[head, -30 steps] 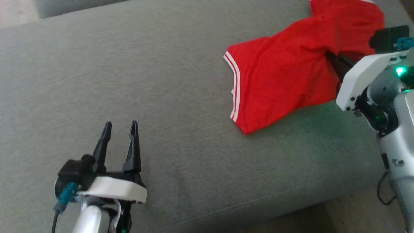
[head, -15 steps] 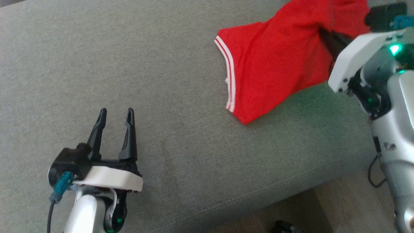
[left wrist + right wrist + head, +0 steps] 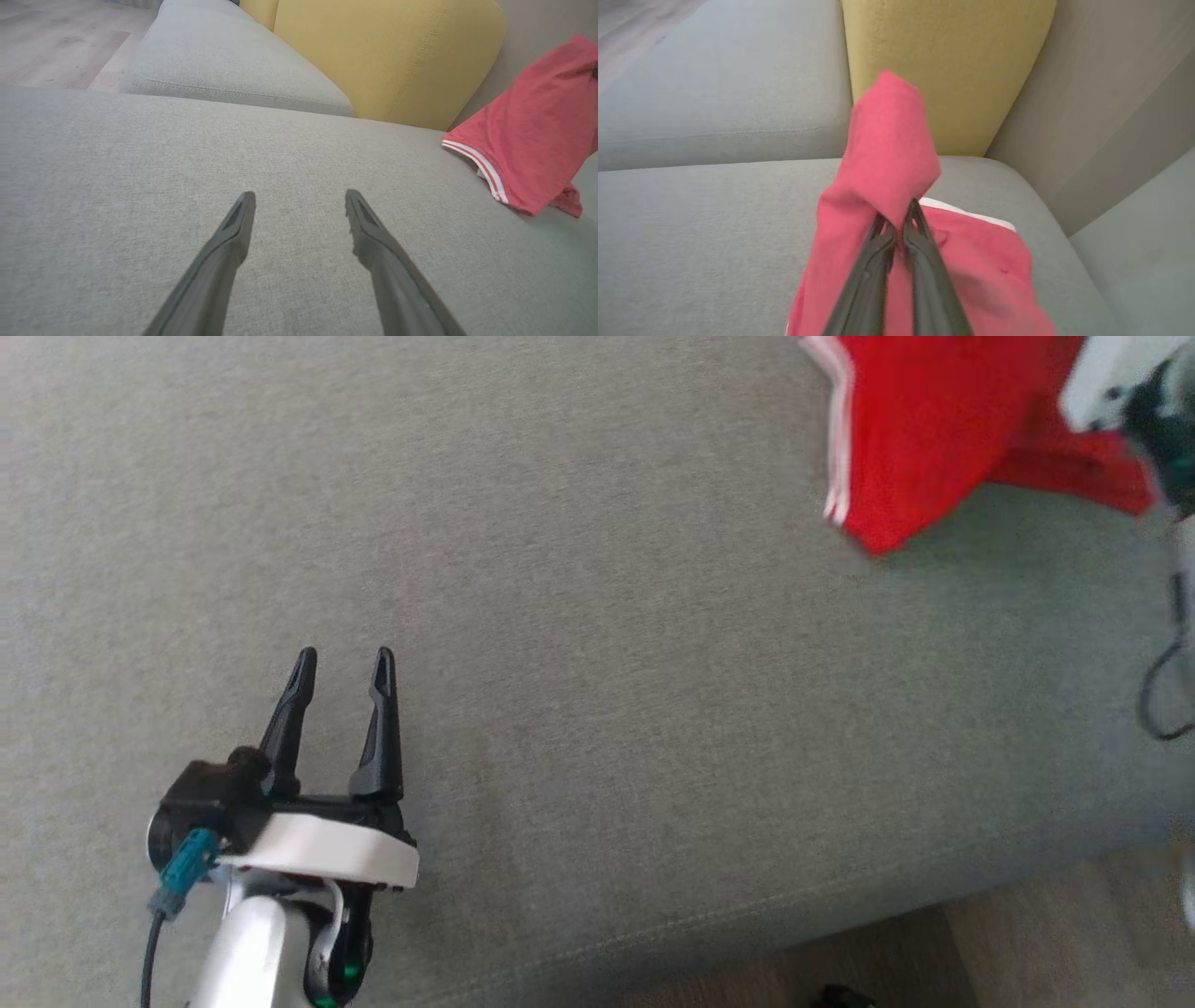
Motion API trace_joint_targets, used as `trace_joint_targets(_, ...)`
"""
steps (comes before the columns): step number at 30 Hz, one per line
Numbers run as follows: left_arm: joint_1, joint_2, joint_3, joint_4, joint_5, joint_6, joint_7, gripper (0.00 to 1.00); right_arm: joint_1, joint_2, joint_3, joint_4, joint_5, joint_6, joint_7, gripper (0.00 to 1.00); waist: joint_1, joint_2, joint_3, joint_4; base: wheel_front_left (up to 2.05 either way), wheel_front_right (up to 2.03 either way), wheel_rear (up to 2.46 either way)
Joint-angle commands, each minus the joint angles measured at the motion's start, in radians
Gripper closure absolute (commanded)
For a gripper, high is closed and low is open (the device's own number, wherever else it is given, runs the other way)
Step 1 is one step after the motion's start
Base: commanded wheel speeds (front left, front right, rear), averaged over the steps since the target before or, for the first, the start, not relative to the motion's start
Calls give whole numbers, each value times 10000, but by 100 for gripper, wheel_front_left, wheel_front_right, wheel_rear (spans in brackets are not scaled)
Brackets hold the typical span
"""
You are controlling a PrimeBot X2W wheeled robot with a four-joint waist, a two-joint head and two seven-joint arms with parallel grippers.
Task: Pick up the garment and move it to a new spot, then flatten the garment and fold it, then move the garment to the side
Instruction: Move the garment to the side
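The garment (image 3: pixel 920 429) is red cloth with a white-and-red striped trim, at the top right of the head view. It hangs bunched above the grey sofa seat (image 3: pixel 597 616), with its low corner close to the seat. In the right wrist view my right gripper (image 3: pixel 899 219) is shut on a fold of the garment (image 3: pixel 887 140), which drapes over the fingers. My left gripper (image 3: pixel 341 663) stands open over bare seat at the lower left, far from the garment. From the left wrist, the left gripper (image 3: pixel 299 198) holds nothing, and the garment (image 3: pixel 537 135) hangs at the right.
A yellow back cushion (image 3: pixel 383 56) stands behind the seat, also seen as the yellow cushion (image 3: pixel 948 60) behind the lifted cloth. A second grey seat (image 3: pixel 224 70) lies beyond it. The sofa's front edge and the floor (image 3: pixel 1027 943) are at the bottom right.
The head view has shifted. The garment, held by the right gripper, now hangs narrower and more gathered, farther toward the upper right. The left gripper stays open in the same pose.
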Motion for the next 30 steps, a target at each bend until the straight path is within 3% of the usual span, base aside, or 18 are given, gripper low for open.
trace_joint_targets(1, -333, 3, 223, -260, -69, 75, -122, 0, -394, -222, 10, -197, -225, 65, -110, 100, 0, 0, 46, 151, 0, 0, 0)
trace_joint_targets(14, -327, 3, 116, -309, -87, 67, -122, 0, -1225, -1872, 407, 1430, -1885, 65, -505, 100, 0, 0, 352, 667, 0, 0, 0)
trace_joint_targets(30, -321, 3, -23, -273, -176, 79, -122, 0, -1570, -2644, 1406, 1551, -2712, 65, -156, 100, 0, 0, 498, 745, 0, 0, 0)
